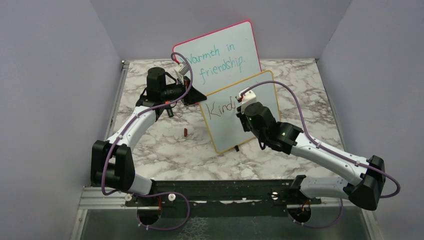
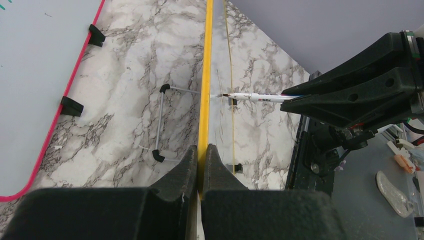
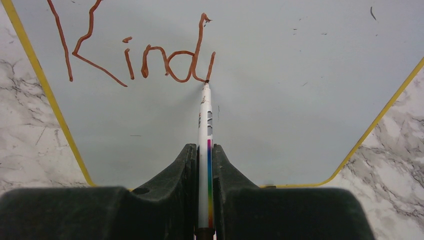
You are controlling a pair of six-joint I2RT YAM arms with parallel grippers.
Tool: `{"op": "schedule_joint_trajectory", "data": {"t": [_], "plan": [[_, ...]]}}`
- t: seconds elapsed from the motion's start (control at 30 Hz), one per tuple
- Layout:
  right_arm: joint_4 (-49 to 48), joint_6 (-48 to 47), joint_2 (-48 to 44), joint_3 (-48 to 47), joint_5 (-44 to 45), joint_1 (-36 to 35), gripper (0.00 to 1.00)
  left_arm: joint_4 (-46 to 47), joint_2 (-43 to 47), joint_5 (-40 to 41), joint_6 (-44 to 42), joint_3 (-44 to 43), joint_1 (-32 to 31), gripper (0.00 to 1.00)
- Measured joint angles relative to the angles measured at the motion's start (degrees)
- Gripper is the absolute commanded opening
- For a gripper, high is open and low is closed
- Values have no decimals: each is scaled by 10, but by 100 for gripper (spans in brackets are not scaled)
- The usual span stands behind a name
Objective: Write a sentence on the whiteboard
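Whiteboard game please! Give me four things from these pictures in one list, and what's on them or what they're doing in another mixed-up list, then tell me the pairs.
Things:
1. whiteboard
2. pink-framed board
3. marker
4. left end effector

Clues:
A. has teal writing on it
B. its tip touches the whiteboard
C. shut on the whiteboard's edge
D. has reddish-brown letters "Kind" on it

Pairs: 1-D, 2-A, 3-B, 4-C
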State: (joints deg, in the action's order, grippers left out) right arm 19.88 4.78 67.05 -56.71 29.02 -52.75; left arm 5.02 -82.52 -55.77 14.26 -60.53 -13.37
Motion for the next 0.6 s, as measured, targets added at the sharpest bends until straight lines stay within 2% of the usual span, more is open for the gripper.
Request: {"op": "schedule_joint_trajectory", "data": {"t": [0.6], "plan": [[-38,-5,-3,9,11,0,1,0,0,0,0,0,0,0]]}}
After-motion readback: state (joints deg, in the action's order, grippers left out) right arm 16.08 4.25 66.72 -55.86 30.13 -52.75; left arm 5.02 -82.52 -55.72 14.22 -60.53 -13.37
